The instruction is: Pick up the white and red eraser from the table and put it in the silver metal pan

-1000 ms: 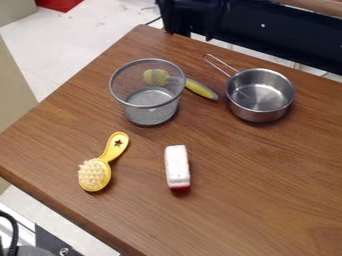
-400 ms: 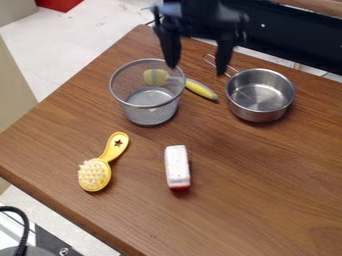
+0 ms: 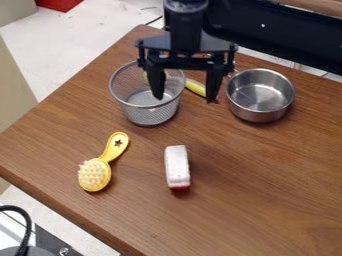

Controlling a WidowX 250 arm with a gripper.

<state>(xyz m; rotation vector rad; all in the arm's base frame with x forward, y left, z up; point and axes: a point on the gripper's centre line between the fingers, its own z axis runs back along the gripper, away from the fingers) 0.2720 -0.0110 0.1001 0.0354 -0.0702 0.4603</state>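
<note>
"Where was the yellow-handled tool [image 3: 195,89]?"

"On the brown table [image 3: 267,180], just beside the wire mesh basket [image 3: 151,118], its handle slanting out towards the steel saucepan [image 3: 260,96]."

"And the gripper [image 3: 185,99]?"

"It hung over that spot, fingers pointing down and spread wide, with nothing held between them. One finger overlapped the basket in the view, the other the end of the handle; I couldn't tell whether either touched."

"What lay farther out?"

"A white block with a red end [image 3: 177,167] was on the near side, well apart from the basket. Left of it in the view lay a yellow hairbrush [image 3: 94,174], bristles up, a star-shaped hole in its handle."
</note>
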